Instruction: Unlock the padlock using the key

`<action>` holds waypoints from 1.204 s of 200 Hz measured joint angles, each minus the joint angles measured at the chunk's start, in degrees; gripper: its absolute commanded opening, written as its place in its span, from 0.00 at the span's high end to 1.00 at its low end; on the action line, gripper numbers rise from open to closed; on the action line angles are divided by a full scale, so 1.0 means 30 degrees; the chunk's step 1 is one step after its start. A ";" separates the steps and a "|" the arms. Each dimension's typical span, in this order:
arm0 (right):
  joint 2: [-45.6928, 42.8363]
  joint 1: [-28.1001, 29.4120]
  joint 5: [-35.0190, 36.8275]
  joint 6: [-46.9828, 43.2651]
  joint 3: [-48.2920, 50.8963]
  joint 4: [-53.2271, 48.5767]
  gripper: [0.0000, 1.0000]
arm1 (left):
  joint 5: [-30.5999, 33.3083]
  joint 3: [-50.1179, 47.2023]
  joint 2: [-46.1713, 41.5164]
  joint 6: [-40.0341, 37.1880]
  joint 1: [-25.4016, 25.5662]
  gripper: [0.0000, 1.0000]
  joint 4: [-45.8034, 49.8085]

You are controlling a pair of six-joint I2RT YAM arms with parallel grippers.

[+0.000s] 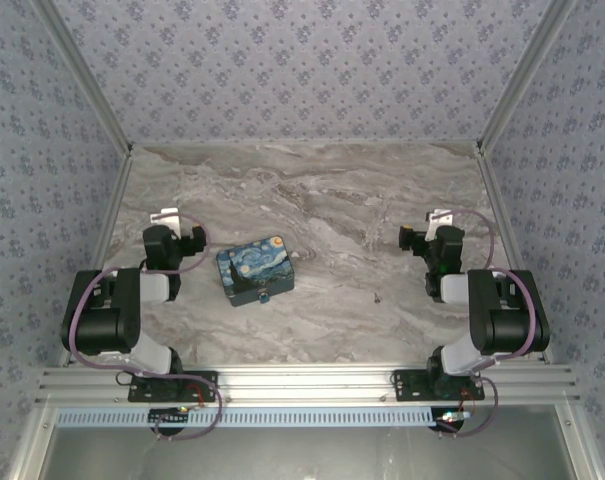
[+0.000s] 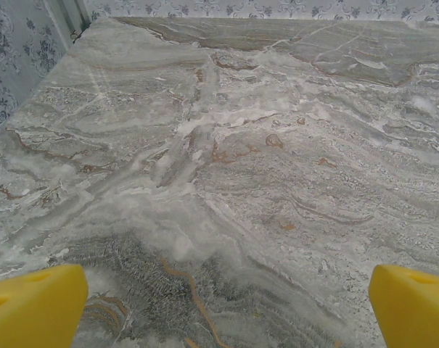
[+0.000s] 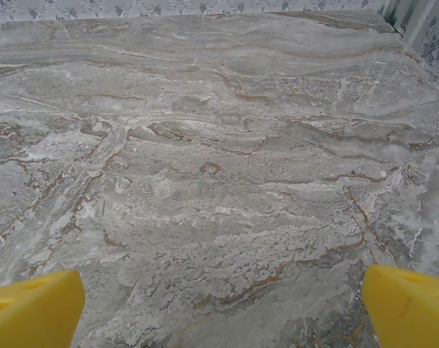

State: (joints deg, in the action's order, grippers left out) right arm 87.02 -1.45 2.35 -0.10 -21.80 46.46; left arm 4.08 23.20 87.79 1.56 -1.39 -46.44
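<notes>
In the top external view, a marble table (image 1: 312, 190) is seen with a box (image 1: 252, 268) printed in blue and yellow, set left of the table's middle and nearer the near edge. The padlock (image 1: 265, 296) is made out as a tiny teal piece at the box's near side, touching it; its shackle is too small to be told. The key (image 1: 379, 296) is seen as a dark speck lying flat on the bare table, well apart from the box, between it and the right arm. The left gripper (image 1: 166, 215) is held near the left edge, just beside the box; the right gripper (image 1: 441, 215) is held near the right edge.

In the left wrist view, two yellow fingertips (image 2: 32, 308) are seen at the lower corners, spread wide, with bare marble between them; nothing is gripped.

In the right wrist view, the yellow fingertips (image 3: 30, 308) are likewise parted wide over bare marble, and nothing is held.
</notes>
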 measured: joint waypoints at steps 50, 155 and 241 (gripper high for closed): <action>-0.0007 -0.0007 0.0000 0.0000 -0.0036 -0.0175 0.00 | 0.0080 -0.0007 -0.0015 0.0029 0.0000 0.01 0.0000; -0.6229 0.0554 -0.0357 0.1348 -0.4328 -1.1387 0.00 | 0.0138 0.3133 -0.9085 0.3548 0.0845 0.01 0.9551; -0.9792 0.6433 -0.0561 0.5646 -0.5974 -2.2411 0.09 | -0.3155 0.4218 -1.2480 0.8910 0.2127 0.01 2.0152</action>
State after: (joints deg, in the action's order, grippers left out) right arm 57.65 17.85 0.67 16.84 -39.72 -20.78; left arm -5.39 35.86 50.35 28.29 4.99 14.02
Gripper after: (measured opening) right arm 0.928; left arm 0.994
